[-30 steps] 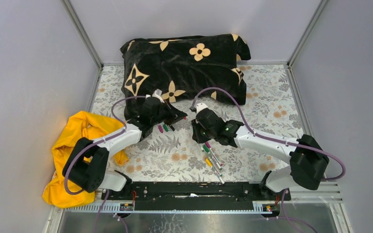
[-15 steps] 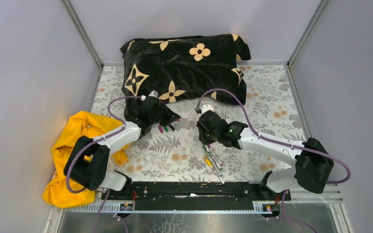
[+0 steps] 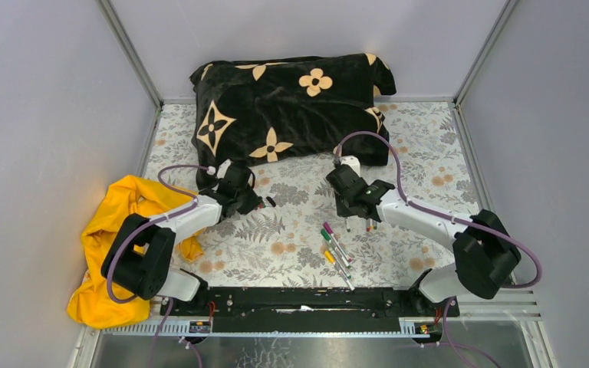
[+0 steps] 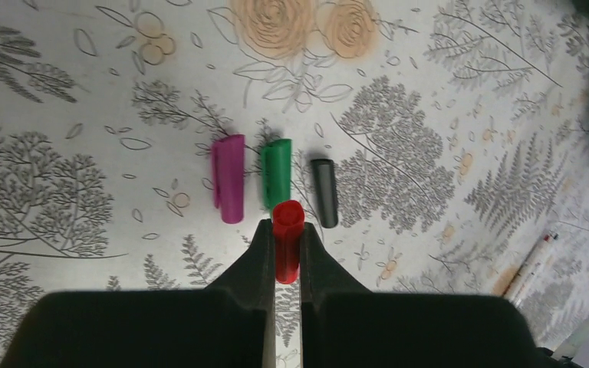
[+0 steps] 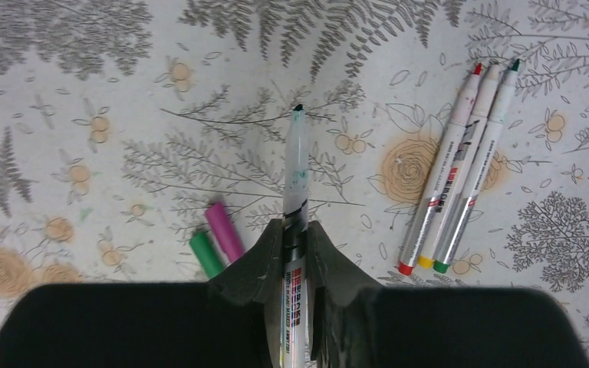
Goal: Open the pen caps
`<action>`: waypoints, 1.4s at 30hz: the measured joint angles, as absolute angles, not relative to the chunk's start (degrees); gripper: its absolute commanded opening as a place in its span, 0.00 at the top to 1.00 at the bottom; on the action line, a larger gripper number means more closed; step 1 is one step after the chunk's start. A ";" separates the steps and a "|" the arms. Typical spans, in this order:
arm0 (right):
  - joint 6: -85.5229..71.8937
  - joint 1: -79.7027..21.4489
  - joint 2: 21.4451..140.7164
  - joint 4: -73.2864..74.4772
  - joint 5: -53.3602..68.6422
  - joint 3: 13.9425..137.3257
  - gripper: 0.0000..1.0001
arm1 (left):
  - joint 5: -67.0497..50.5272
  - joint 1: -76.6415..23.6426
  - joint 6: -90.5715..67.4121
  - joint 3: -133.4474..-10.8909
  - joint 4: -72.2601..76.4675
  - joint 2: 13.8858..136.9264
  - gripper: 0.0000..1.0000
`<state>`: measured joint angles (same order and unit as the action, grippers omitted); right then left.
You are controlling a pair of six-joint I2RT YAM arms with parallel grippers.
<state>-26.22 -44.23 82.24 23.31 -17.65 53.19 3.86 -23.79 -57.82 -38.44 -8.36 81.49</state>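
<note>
We see the red cap [image 4: 287,216] pinched between the fingers of the left gripper [image 4: 284,230], which are closed snugly on it, its open end poking out past the fingertips. Just beyond those fingertips three loose caps lie side by side on the floral tablecloth [image 4: 84,92]: the magenta cap [image 4: 228,178] to the left, the green cap [image 4: 277,173] straight ahead, the dark grey cap [image 4: 324,192] to the right. The right gripper [image 5: 295,228] is clamped on an uncapped pen barrel [image 5: 295,169], its dark tip pointing away from the fingers. Left of those fingers we see a second green cap [image 5: 205,254] and a second magenta cap [image 5: 225,230], partly hidden by the gripper. To their right three uncapped pens [image 5: 460,176] lie together.
</note>
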 measured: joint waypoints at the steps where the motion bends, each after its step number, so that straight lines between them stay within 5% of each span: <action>1: -26.28 -43.88 82.85 23.44 -17.85 53.19 1.00 | 4.49 -23.68 -57.78 -38.41 -8.56 81.65 0.93; 32: -27.53 -38.85 89.14 23.24 -19.49 52.14 0.97 | 10.44 -20.45 -58.33 -32.97 -11.64 70.91 0.87; 42: -27.94 -37.91 89.14 22.96 -19.49 51.55 0.89 | 11.88 -19.66 -58.00 -32.49 -11.66 76.82 0.80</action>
